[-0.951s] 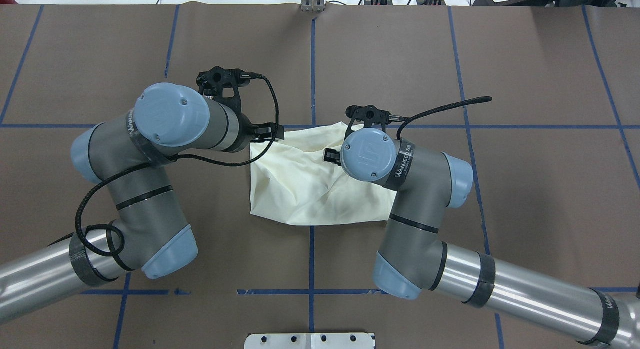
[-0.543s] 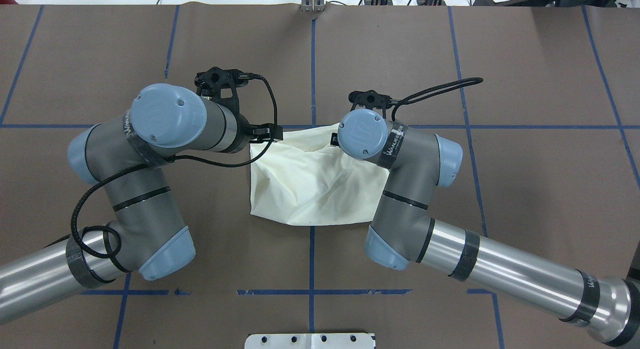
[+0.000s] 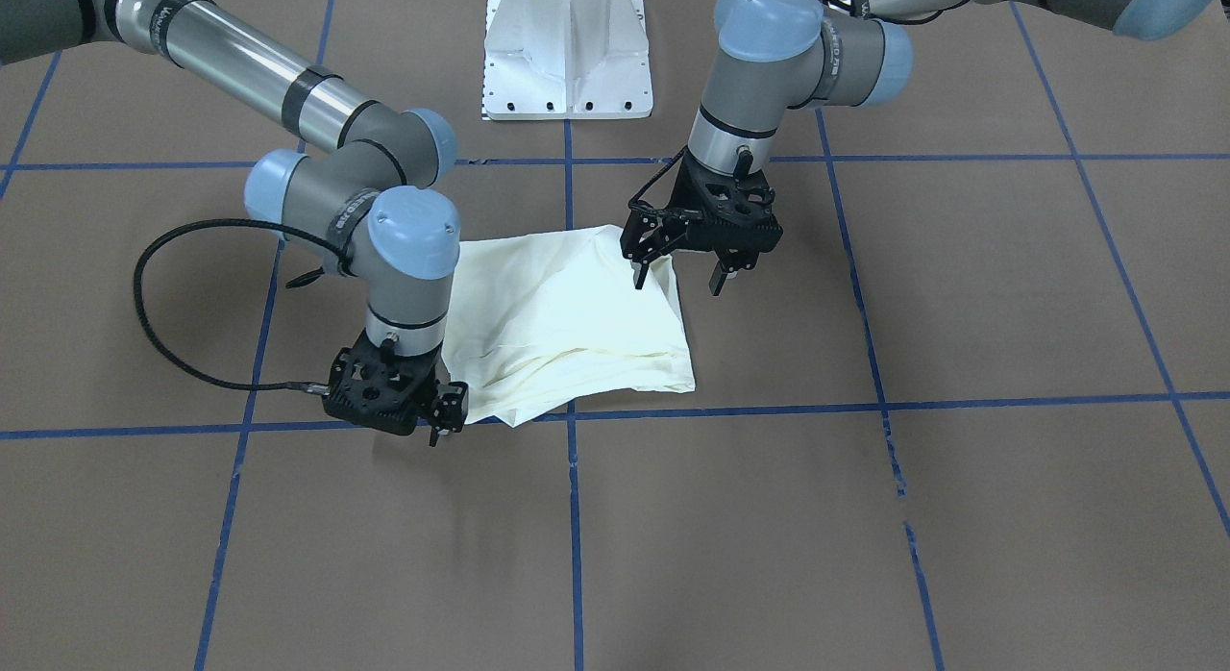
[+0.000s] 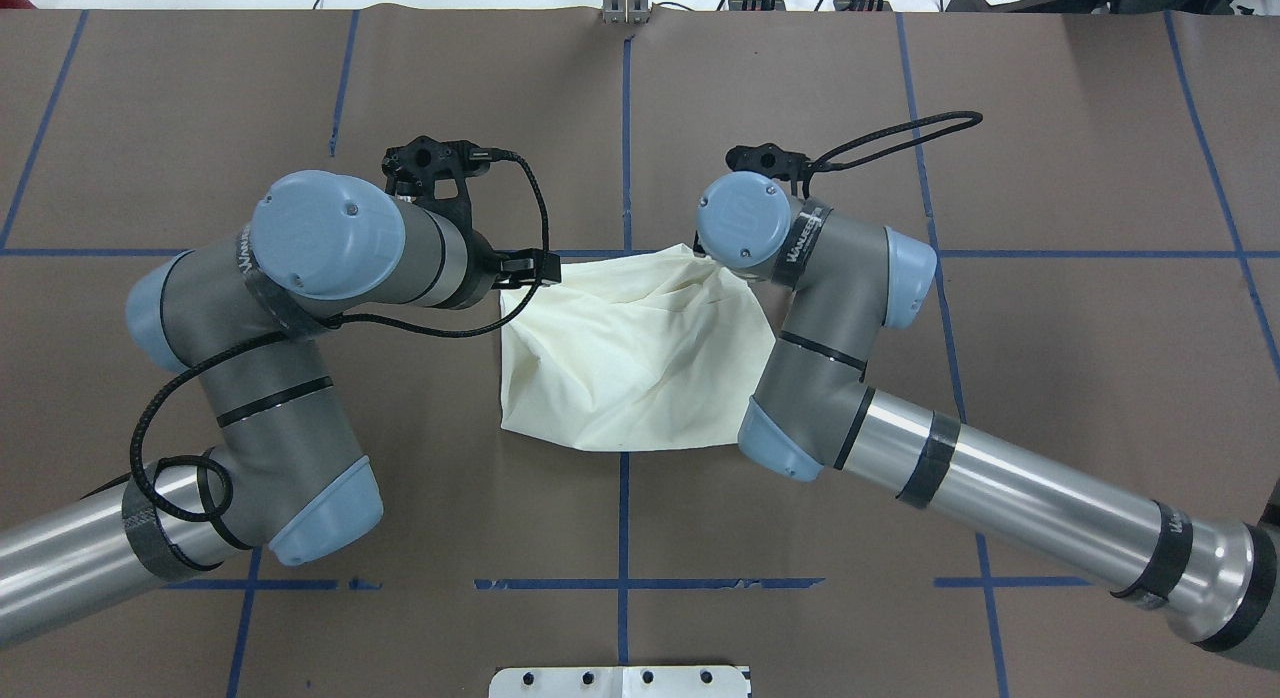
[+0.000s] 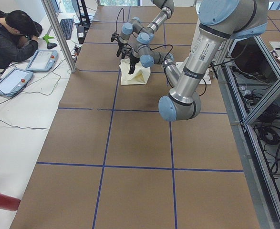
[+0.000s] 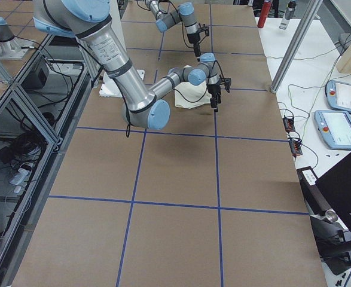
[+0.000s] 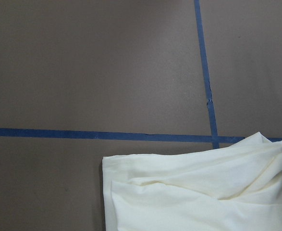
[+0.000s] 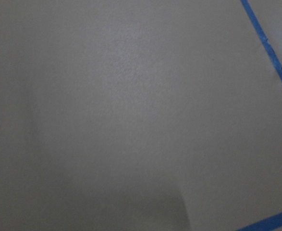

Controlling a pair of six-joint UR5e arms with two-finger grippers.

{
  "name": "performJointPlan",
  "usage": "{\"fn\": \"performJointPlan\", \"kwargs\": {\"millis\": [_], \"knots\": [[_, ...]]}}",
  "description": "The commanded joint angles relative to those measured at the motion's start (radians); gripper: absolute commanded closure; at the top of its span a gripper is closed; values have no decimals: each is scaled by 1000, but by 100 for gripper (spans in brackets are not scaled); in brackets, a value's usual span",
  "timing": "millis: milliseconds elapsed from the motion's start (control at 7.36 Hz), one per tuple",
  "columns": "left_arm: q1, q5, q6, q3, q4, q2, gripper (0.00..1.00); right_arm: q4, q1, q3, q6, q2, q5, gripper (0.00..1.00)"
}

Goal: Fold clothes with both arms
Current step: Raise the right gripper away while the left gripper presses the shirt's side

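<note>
The clothes are one cream shirt [image 3: 567, 315] lying folded and wrinkled on the brown table, plain side up [image 4: 630, 358]. No print shows. My left gripper [image 3: 677, 275] hangs open a little above the shirt's edge on the robot's left, with nothing between its fingers. The left wrist view looks down on a shirt corner [image 7: 203, 192] and bare table. My right gripper [image 3: 447, 419] is low over the table beside the shirt's far corner. Its jaws are wide open and empty. The right wrist view is a blur of table and blue tape.
Blue tape lines [image 4: 622, 128] grid the brown table. The white pedestal base [image 3: 567, 56] stands on the robot's side of the shirt. In the left side view a person [image 5: 11, 38] sits at a desk beyond the table, with tablets [image 5: 43, 60] nearby.
My right arm has swung off the shirt's right part toward the far edge, uncovering the cloth there. The left arm has stayed almost still. The shirt has hardly moved.
</note>
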Motion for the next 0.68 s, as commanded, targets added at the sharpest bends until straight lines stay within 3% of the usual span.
{"fn": "performJointPlan", "kwargs": {"millis": [0,272,543], "knots": [[47,2,-5,9,-141,55,0,11,69,15,-87,1,115,0],[115,20,-97,12,-229,122,1,12,68,23,-85,-1,115,0],[156,54,-155,3,-231,106,24,12,69,37,-87,-7,113,0]]}}
